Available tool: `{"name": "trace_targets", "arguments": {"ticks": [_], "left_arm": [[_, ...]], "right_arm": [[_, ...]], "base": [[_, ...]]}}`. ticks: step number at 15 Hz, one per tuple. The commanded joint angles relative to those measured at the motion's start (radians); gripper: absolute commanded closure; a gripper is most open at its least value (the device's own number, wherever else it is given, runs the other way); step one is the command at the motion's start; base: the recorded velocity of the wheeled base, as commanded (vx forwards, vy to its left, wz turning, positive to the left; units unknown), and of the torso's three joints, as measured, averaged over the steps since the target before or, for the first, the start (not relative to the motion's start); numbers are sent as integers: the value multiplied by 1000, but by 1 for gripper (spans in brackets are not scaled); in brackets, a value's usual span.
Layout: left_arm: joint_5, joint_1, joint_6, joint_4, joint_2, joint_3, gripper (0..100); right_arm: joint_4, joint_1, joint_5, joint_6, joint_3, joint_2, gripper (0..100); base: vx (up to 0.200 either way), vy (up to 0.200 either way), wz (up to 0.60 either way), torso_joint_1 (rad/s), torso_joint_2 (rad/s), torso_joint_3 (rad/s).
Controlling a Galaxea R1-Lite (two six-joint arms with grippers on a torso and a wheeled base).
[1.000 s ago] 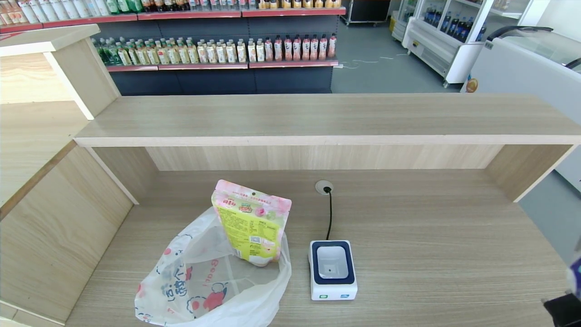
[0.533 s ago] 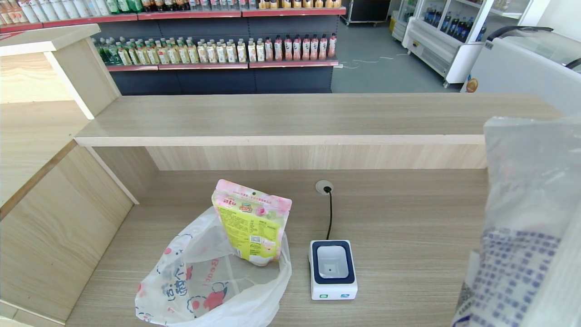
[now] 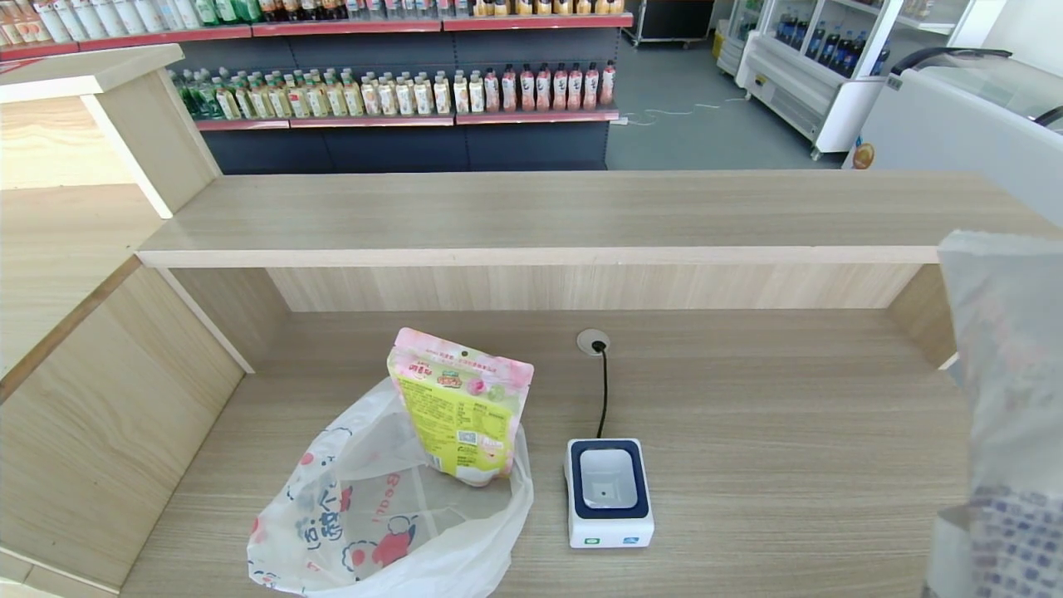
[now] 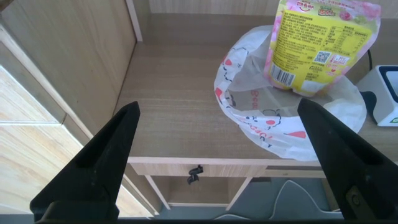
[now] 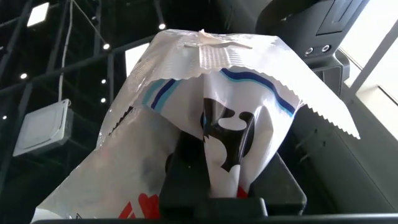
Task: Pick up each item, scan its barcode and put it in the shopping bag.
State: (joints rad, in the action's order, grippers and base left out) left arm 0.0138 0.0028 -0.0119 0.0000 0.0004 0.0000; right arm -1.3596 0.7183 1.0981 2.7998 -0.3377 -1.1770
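Observation:
A white printed shopping bag (image 3: 374,523) lies open on the left of the counter (image 3: 747,432). A pink and yellow pouch (image 3: 461,411) stands upright in its mouth, barcode side towards me, also seen in the left wrist view as pouch (image 4: 317,43) in bag (image 4: 273,130). The white scanner (image 3: 609,492) sits just right of the bag. My right gripper (image 5: 214,186) is shut on a white snack packet (image 5: 205,93) with blue and black print. That packet (image 3: 1009,399) hangs high at the right edge. My left gripper (image 4: 219,106) is open, near the counter's front left corner.
A raised wooden ledge (image 3: 581,216) runs along the back of the counter, with side walls left and right. The scanner's black cable (image 3: 603,390) leads to a grommet behind it. Bare counter lies between the scanner and the right wall.
The snack packet rose into the head view from the bottom right corner, loomed large at the right, and has now slid further right, partly out of frame. Bag, pouch and scanner stayed still.

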Motion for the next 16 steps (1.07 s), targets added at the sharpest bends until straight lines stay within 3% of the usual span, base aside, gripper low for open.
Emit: {"name": "trace_targets", "arguments": {"ticks": [1,11,13,16], "left_arm": [[0,0,0,0,0,0,0],[0,0,0,0,0,0,0],[0,0,0,0,0,0,0],[0,0,0,0,0,0,0]], "right_arm": [[0,-11,0,40,3,39,100],[40,-86,28,0,6,117,100],[39,-100,6,-171,-29,111,100],[80,-175,-274,-545,-35,126,100]], "base": [[0,0,0,0,0,0],[0,0,0,0,0,0],[0,0,0,0,0,0],[0,0,0,0,0,0]]}}
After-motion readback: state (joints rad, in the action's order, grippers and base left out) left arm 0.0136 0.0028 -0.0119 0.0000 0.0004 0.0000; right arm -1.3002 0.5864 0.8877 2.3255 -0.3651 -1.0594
